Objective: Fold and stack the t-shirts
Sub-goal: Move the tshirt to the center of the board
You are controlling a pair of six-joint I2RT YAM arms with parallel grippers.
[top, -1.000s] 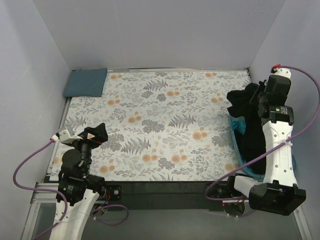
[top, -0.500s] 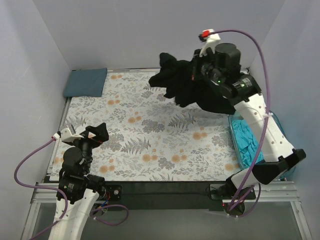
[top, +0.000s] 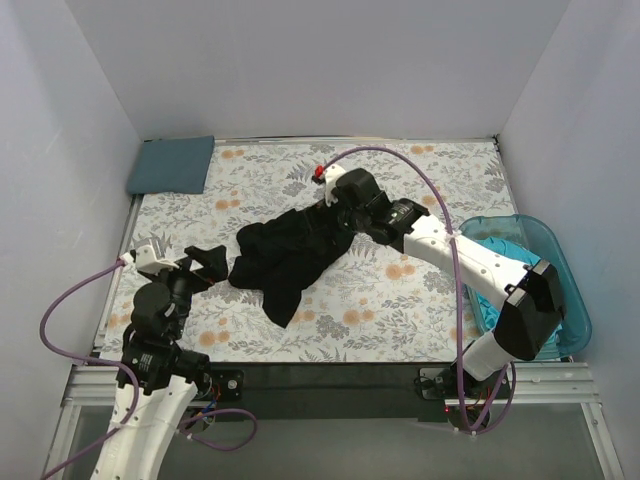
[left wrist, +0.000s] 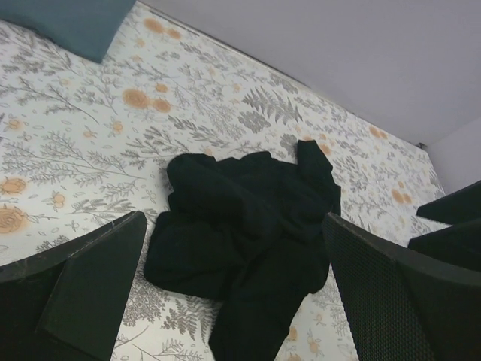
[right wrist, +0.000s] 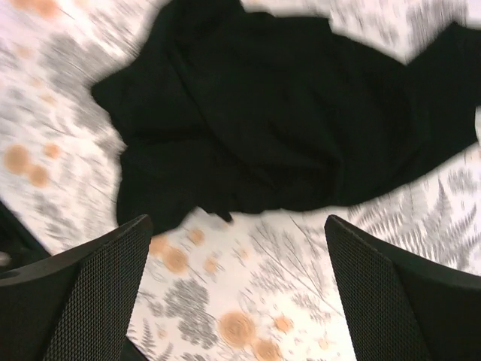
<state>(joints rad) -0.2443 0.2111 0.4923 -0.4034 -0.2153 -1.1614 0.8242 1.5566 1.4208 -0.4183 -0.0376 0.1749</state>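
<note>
The black t-shirt [top: 285, 255] lies crumpled on the floral cloth, left of centre. My right gripper [top: 330, 215] hovers at its far right edge, open, with only floral cloth between its fingers; in the right wrist view the black t-shirt [right wrist: 285, 128] lies just beyond the right gripper [right wrist: 239, 222]. My left gripper [top: 212, 262] stands open at the shirt's left side, apart from it; the left wrist view has the black t-shirt [left wrist: 248, 226] ahead of the left gripper [left wrist: 234, 222]. A folded slate blue-grey t-shirt [top: 172, 165] rests in the far left corner. A turquoise t-shirt [top: 497, 262] lies in the tub.
A translucent teal tub [top: 562, 275] stands at the right edge of the table, beside my right arm's base. The floral table cloth [top: 420, 300] covers the whole table. Grey walls close in the back and both sides.
My right arm swung from the tub across the table with the black t-shirt, then opened and dropped it left of centre. The left gripper stayed open and barely shifted.
</note>
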